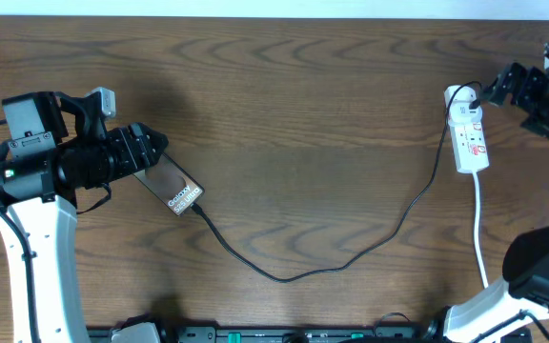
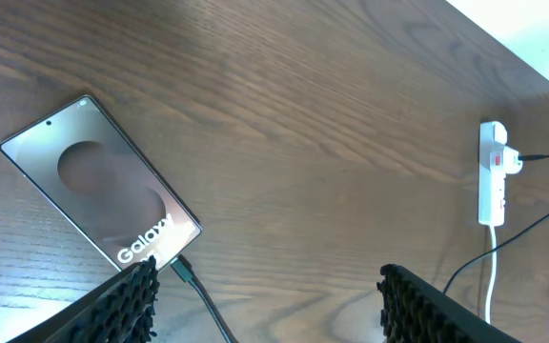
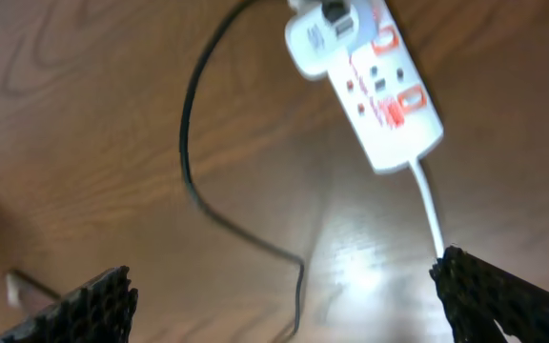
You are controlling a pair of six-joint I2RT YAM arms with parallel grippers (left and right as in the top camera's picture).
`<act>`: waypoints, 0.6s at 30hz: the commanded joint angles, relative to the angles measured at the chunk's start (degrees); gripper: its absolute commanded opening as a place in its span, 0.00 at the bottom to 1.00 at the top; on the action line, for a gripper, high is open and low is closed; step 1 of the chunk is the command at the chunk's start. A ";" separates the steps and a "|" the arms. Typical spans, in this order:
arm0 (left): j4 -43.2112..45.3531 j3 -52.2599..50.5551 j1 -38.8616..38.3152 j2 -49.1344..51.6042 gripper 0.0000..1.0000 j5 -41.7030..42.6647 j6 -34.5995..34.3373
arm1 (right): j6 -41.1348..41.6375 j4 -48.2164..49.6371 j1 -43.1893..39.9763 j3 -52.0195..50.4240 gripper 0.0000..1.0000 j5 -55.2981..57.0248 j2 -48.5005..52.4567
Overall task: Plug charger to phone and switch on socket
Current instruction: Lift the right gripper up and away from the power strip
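The bronze phone (image 1: 175, 189) (image 2: 98, 186) lies flat at the table's left, lettering up. My left gripper (image 1: 155, 152) (image 2: 265, 314) hovers just beside its upper end, open, with nothing between the fingers (image 2: 122, 305). The thin black charger (image 1: 284, 274) (image 2: 198, 295) runs from the phone's lower edge, where its plug tip (image 2: 181, 270) meets the phone, across to the white socket (image 1: 470, 133) (image 3: 375, 86) at the right. My right gripper (image 1: 496, 90) (image 3: 289, 305) is open beside the socket's far end, holding nothing.
A white adapter (image 3: 327, 24) sits in the socket's end outlet. The socket's white cord (image 1: 479, 229) (image 3: 429, 205) trails toward the front edge near the right arm's base (image 1: 541, 267). The left arm's white link (image 1: 41, 248) stands front left.
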 commanded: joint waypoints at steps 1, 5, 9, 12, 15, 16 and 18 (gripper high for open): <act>-0.17 0.02 -0.24 -0.13 0.73 -0.48 0.74 | 0.83 -1.66 0.02 0.70 0.99 0.44 -2.19; -0.17 0.02 -0.24 -0.13 0.73 -0.48 0.74 | 0.81 -1.88 0.02 0.70 0.99 0.66 -2.62; -0.17 0.02 -0.24 -0.13 0.73 -0.48 0.74 | 0.83 -1.86 0.02 0.66 0.99 0.63 -2.54; -0.17 0.02 -0.24 -0.13 0.73 -0.48 0.74 | 0.83 -1.86 0.02 0.66 0.99 0.61 -2.54; -0.17 0.02 -0.24 -0.13 0.73 -0.48 0.74 | 0.83 -1.88 0.02 0.66 0.99 0.85 -2.54; -0.17 0.02 -0.24 -0.13 0.73 -0.48 0.74 | 0.83 -1.86 0.02 0.66 0.99 0.85 -2.54; -0.17 0.02 -0.24 -0.13 0.73 -0.48 0.74 | 0.81 -1.86 0.02 0.66 0.99 0.85 -2.54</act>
